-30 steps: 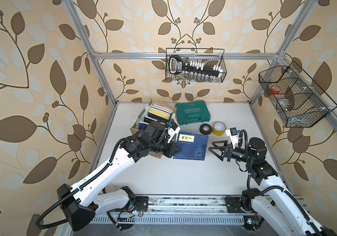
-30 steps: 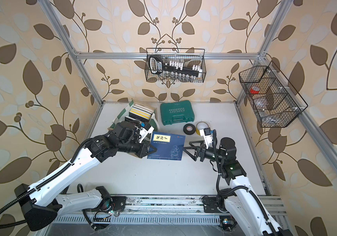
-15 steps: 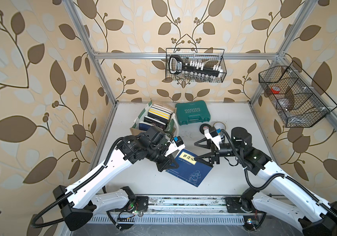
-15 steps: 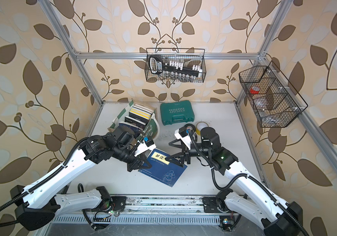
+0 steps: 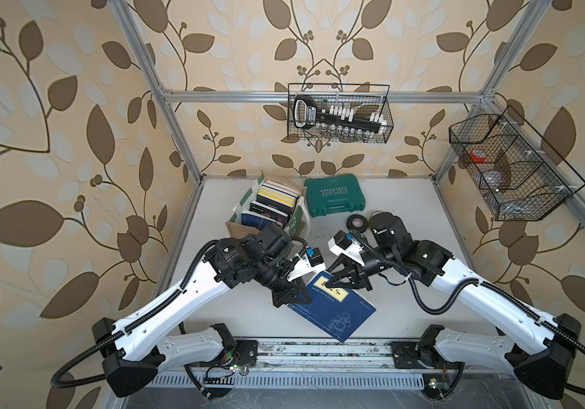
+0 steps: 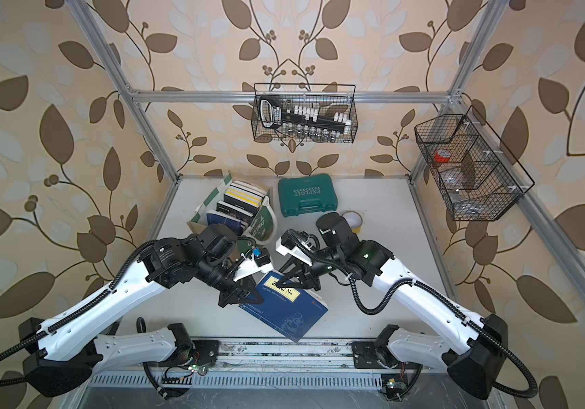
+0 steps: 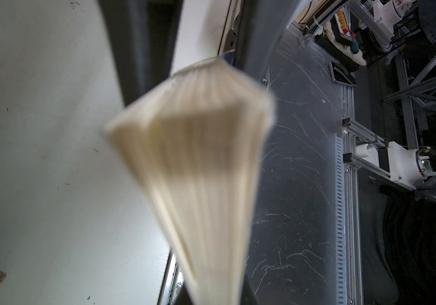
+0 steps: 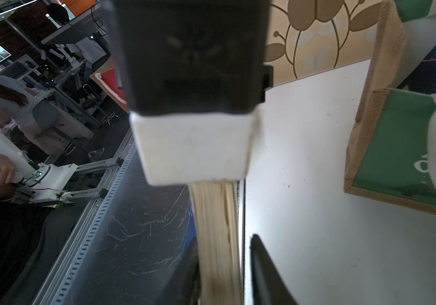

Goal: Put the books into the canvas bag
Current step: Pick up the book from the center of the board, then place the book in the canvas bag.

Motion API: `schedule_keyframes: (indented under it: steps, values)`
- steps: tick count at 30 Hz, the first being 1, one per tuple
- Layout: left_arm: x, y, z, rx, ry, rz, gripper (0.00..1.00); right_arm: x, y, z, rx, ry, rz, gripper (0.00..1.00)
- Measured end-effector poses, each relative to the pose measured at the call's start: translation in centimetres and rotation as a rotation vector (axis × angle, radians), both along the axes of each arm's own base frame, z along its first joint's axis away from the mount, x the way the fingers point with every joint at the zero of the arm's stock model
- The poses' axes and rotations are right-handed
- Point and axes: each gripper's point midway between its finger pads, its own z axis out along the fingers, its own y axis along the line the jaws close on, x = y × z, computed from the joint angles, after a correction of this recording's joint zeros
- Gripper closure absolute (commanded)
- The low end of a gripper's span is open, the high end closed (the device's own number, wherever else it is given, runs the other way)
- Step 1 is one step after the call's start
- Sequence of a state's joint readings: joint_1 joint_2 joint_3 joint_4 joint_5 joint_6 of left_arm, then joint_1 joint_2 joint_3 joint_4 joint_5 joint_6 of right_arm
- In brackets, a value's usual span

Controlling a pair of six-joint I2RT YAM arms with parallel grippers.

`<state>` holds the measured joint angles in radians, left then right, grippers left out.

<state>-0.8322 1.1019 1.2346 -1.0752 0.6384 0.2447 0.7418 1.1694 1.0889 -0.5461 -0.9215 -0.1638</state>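
- The left gripper [image 5: 299,301] is clamped on one corner of a navy book [image 5: 337,313], holding it aslant near the front edge of the table [image 5: 418,219].
- The right gripper [image 5: 335,283] straddles the same book's edge beside the yellow title label [image 5: 330,289]. In the right wrist view a slim gap shows next to one finger, so I cannot tell whether it pinches.
- The book has a dark blue cover with a pale line drawing. Its cream page block [image 7: 198,158] is blurred in the left wrist view.
- The canvas bag [image 5: 296,222] sits at the table's back left. Books [image 5: 271,203] stand packed inside, showing navy, black and yellow edges; their number is unclear.
- A closed green tool case [image 5: 335,196] lies just beside the bag.
- A black tape roll [image 5: 354,222] lies near the case, and a yellow roll [image 6: 354,219] is largely hidden behind the right arm.
- A wire basket [image 5: 298,136] on the back wall holds a black-and-white tool set [image 5: 337,118].
- A side basket [image 5: 532,198] holds a red roll [image 5: 477,154]; its other contents are hard to make out.
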Motion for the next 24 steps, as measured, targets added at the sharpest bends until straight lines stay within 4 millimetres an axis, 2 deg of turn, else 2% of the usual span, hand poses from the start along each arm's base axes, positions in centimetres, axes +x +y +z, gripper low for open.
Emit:
schedule_keyframes:
  steps: [1, 3, 4, 5, 6, 7, 9, 11, 13, 16, 19, 21, 24]
  values:
    - [0.1, 0.1, -0.1, 0.006, -0.003, 0.003, 1.00, -0.3, 0.0, 0.0, 0.000, 0.003, 0.013, 1.00]
    - [0.2, 0.2, -0.2, 0.015, -0.011, 0.010, 0.98, -0.4, 0.0, 0.0, -0.004, 0.007, 0.018, 1.00]
    - [0.3, 0.2, -0.3, 0.019, -0.019, 0.015, 0.85, -0.4, 0.0, 0.0, -0.002, 0.006, 0.015, 1.00]
    - [0.5, 0.2, -0.3, 0.022, -0.033, 0.019, 0.64, -0.3, 0.0, 0.1, -0.001, 0.002, 0.009, 1.00]
    - [0.9, 0.3, -0.3, 0.027, -0.048, 0.039, 0.14, -0.1, 0.0, 0.2, 0.005, -0.007, -0.009, 1.00]
    - [1.4, 0.3, -0.2, 0.031, -0.068, 0.068, 0.01, 0.3, -0.1, 0.4, 0.013, -0.021, -0.037, 1.00]
    - [2.7, 0.6, 0.1, 0.038, -0.114, 0.142, 0.01, 1.3, -0.5, 1.4, 0.047, -0.055, -0.101, 1.00]
    - [4.2, 1.2, 1.0, 0.024, -0.162, 0.241, 0.01, 3.1, -1.3, 3.0, 0.095, -0.103, -0.197, 1.00]
    - [5.7, 2.3, 2.5, -0.018, -0.206, 0.363, 0.01, 5.7, -2.5, 5.3, 0.162, -0.176, -0.332, 1.00]
    - [7.7, 4.4, 4.6, -0.060, -0.262, 0.541, 0.01, 8.2, -3.4, 7.8, 0.246, -0.258, -0.472, 1.00]
    - [10.0, 7.1, 6.2, -0.039, -0.293, 0.729, 0.01, 10.5, -3.1, 9.7, 0.321, -0.301, -0.557, 1.00]
    - [11.6, 8.8, 7.1, -0.025, -0.303, 0.846, 0.01, 12.2, -2.5, 10.2, 0.346, -0.305, -0.594, 1.00]
    - [13.3, 11.2, 6.9, 0.024, -0.307, 0.985, 0.01, 15.5, -0.9, 10.5, 0.377, -0.295, -0.637, 1.00]
